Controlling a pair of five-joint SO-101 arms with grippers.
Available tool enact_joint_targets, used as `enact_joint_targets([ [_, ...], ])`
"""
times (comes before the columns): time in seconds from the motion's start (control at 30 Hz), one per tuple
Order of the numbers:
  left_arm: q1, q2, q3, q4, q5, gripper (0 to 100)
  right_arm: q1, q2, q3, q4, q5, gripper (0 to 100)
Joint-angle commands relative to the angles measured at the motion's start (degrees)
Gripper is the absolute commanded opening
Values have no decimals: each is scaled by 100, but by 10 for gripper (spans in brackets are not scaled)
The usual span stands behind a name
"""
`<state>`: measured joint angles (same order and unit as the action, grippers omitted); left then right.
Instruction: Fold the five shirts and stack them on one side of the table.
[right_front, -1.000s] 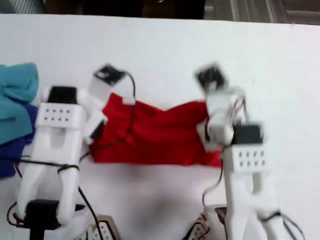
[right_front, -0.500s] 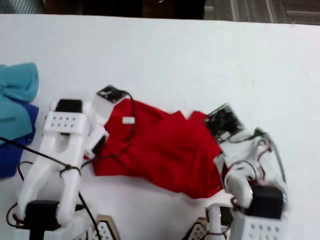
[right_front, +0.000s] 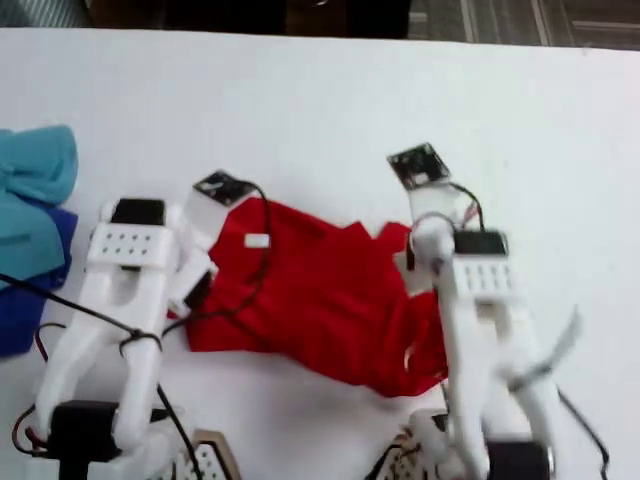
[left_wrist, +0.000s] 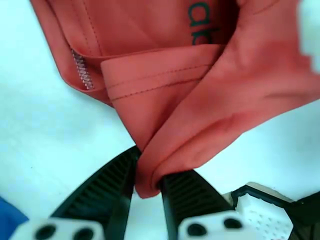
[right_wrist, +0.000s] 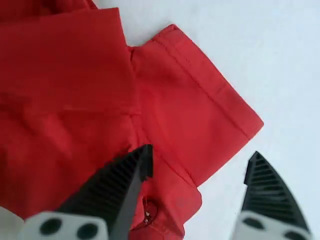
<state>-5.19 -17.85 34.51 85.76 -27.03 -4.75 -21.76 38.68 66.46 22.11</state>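
Desk (right_front: 330, 110): a white top is being lit brightly and evenly.
Beyond the far edge: a dark shape (right_front: 250, 15) and grey floor (right_front: 500, 20) are being glimpsed.

1. Your red cloth shirt (right_front: 320, 300) looks matt and smooth, with fine stitched hems.
2. You work on a flat white table top (right_front: 330, 90), smooth and matt.
3. Your left gripper (left_wrist: 149, 172) and right gripper (right_wrist: 200, 152) have black plastic fingers, ribbed and matt.
4. Your white arm shells (right_front: 120, 280) look like smooth plastic.
5. The crumpled teal cloth (right_front: 35, 190) looks soft and matt.
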Motion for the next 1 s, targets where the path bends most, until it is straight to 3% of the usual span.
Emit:
enact_joint_targets([
  [0.0,26,-229,-4,-35,-35,26,4,1411,-1046,48,-158,296],
  [0.43,26,-237,-4,-35,0,26,-92,4769,-3569,1077,-105,290],
  [0.5,26,-237,-4,-26,0,26,-119,5068,-3815,1182,-105,231],
  [0.6,26,-237,-4,-9,0,26,-101,5385,-4167,1262,-105,21],
  [0.97,18,-246,-303,-53,18,26,-48,5534,-5741,1235,-105,18],
])
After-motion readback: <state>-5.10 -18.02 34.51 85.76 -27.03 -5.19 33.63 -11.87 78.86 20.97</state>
